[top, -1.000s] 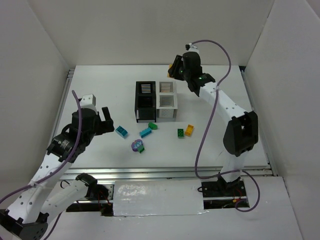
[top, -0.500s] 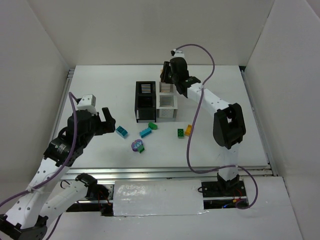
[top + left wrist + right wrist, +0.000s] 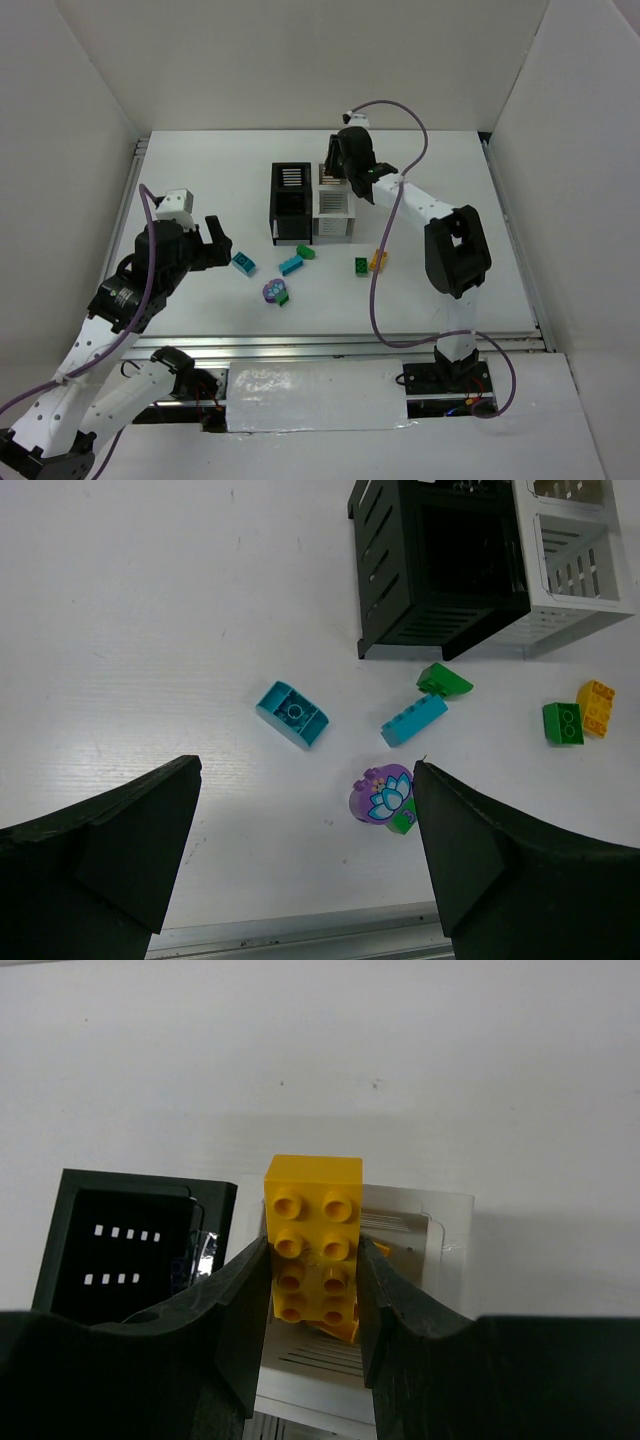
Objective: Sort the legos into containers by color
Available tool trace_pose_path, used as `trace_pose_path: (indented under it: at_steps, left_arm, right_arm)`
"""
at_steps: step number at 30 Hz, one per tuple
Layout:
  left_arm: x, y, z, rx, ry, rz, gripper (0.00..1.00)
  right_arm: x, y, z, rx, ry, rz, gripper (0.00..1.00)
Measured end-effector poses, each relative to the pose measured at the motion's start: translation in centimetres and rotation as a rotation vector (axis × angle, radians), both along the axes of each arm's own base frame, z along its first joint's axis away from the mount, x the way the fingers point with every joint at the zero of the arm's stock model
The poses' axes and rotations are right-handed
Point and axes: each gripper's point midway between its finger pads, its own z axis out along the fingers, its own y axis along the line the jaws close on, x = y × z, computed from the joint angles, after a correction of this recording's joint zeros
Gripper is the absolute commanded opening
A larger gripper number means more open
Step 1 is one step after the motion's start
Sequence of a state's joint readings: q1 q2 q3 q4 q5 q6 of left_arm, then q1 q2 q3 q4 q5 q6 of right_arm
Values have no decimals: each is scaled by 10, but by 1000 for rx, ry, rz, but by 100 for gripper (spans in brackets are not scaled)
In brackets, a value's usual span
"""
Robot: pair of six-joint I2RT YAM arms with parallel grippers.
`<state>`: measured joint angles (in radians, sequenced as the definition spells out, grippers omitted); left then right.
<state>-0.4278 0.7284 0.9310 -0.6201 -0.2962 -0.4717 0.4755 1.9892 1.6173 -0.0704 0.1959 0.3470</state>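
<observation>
My right gripper (image 3: 339, 160) is shut on a yellow lego brick (image 3: 312, 1228) and hangs over the back white container (image 3: 334, 177) (image 3: 448, 1243). Another yellow piece (image 3: 346, 1331) lies inside it, under the held brick. The black containers (image 3: 292, 203) (image 3: 130, 1250) stand just left of it. Loose legos lie in front of the containers: a teal curved brick (image 3: 292, 713), a teal bar (image 3: 413, 719), a green wedge (image 3: 444, 680), a purple flower piece (image 3: 382, 794), a green square (image 3: 562, 723) and a yellow-orange brick (image 3: 596, 707). My left gripper (image 3: 215, 244) (image 3: 306, 768) hovers open above them, holding nothing.
White walls box in the table on three sides. A metal rail (image 3: 330, 345) runs along the near edge, and the right arm's purple cable (image 3: 385, 250) droops past the yellow-orange brick (image 3: 378, 260). A small green piece (image 3: 284, 298) touches the purple one (image 3: 273, 290).
The right arm has come down over the back white container, carrying the yellow brick. The left arm has shifted only slightly.
</observation>
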Motion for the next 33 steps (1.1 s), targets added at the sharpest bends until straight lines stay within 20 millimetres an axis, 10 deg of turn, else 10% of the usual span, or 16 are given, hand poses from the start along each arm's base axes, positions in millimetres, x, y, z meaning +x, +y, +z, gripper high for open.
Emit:
trace_pose_path:
  at_steps: [16, 25, 33]
  left_arm:
    - [0, -1, 0, -2, 1, -7, 99]
    - [-1, -1, 1, -6, -4, -10, 100]
    - [-1, -1, 1, -5, -3, -7, 100]
  right_arm:
    - [-9, -6, -29, -29, 45, -8, 58]
    - [-13, -1, -27, -25, 35, -2, 64]
    - [-41, -23, 19, 23, 8, -74, 70]
